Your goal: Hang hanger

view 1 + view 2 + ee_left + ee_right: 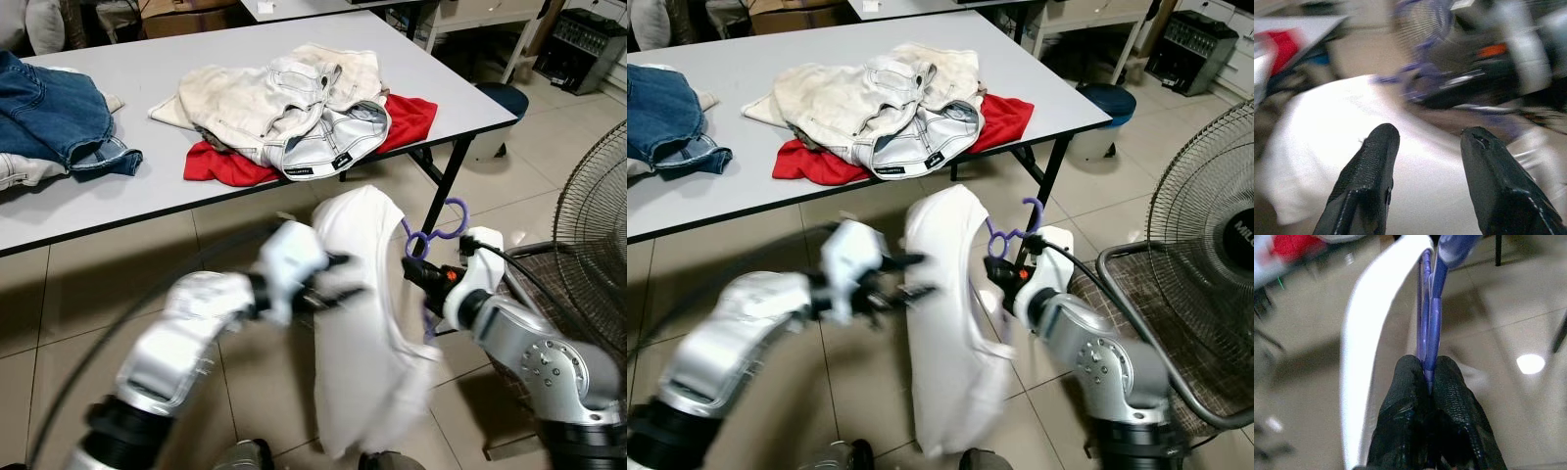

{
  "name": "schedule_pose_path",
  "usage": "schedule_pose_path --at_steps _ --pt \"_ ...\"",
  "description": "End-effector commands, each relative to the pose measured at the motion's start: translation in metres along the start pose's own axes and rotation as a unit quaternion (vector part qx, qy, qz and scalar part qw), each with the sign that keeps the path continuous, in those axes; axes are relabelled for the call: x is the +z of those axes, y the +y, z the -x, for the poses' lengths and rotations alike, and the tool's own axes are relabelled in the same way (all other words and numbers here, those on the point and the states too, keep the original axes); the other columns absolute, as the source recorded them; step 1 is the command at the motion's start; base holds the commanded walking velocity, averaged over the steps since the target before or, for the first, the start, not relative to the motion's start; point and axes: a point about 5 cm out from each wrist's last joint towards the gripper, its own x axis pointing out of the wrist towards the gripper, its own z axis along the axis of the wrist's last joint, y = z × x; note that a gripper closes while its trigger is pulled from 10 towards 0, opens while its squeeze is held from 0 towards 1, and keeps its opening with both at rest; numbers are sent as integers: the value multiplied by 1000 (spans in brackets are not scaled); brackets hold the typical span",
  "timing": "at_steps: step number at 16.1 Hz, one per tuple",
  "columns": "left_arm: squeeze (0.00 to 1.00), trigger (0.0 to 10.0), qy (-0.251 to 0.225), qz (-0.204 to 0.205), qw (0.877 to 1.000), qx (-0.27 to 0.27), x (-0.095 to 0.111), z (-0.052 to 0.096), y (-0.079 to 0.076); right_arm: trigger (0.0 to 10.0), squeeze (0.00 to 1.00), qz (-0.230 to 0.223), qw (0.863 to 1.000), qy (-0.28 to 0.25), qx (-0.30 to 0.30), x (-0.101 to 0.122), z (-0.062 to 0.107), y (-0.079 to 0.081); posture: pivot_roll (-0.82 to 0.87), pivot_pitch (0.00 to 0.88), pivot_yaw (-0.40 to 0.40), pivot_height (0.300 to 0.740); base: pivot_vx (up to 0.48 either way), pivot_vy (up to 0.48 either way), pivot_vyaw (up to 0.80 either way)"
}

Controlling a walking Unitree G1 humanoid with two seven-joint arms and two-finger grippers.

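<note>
The purple plastic hanger carries a white shirt above the tiled floor, before the grey worktop. My right gripper fingers pinch the hanger. My left gripper fingers are spread, clear of the shirt.

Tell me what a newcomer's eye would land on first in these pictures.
First the white garment hanging on a purple plastic hanger in mid-air before the robot, over the tiled floor. The right gripper is shut on the hanger, while the left gripper, open, reaches at the cloth's other side. Behind, the grey table holds a heap of cream trousers on a red cloth and blue jeans at its left.
</note>
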Motion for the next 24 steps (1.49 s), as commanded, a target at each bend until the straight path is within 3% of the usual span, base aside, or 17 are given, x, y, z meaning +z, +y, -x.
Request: schedule_pose_path --at_steps 1,2,3,5,6,7,10,12,14,15,17,20,24 --pt "0 10000 8 0 999 43 -7 9 8 10000 0 53 999 12 8 -8 2 1 -74 79 21 740 0 0 0" --pt "0 10000 13 12 998 67 -12 13 12 10000 0 88 996 15 11 -10 3 0 -69 73 18 740 0 0 0" --pt "0 10000 28 52 989 137 -27 25 20 10000 0 142 989 28 2 -20 5 -2 -66 69 15 740 0 0 587" --pt "0 10000 45 140 946 290 -58 49 32 10000 0 165 986 -7 13 -29 7 2 -56 54 8 740 0 0 800" --pt "0 10000 41 168 924 342 -69 59 35 10000 0 164 986 -19 6 -32 7 1 -53 47 5 740 0 0 800" --pt "0 10000 36 181 911 368 -76 62 34 10000 0 162 986 -27 0 -34 8 -1 -52 41 4 740 0 0 800" --pt "0 10000 38 180 925 333 -85 53 9 10000 0 164 983 -65 -56 -39 12 -14 -60 31 8 740 0 0 800" --pt "0 10000 33 174 926 333 -85 49 5 10000 0 163 982 -64 -65 -45 16 -18 -63 28 9 740 0 0 800" --pt "0 10000 23 182 921 345 -87 42 9 10000 0 161 983 -67 -59 -46 17 -21 -89 25 13 740 0 0 800" --pt "0 10000 13 176 929 325 -82 33 15 10000 0 165 983 -73 -41 -40 13 -17 -104 35 19 740 0 0 800" --pt "0 10000 15 154 932 326 -78 28 21 10000 0 193 979 -61 -16 -41 6 -12 -113 32 22 740 0 -124 800" --pt "0 10000 25 138 932 333 -77 28 23 10000 0 170 984 -53 -12 -42 0 -14 -93 11 0 740 0 -414 800" --pt "0 10000 40 133 923 360 -85 35 31 10000 0 155 986 -52 -26 -44 -9 -22 -72 1 20 740 0 -480 800"
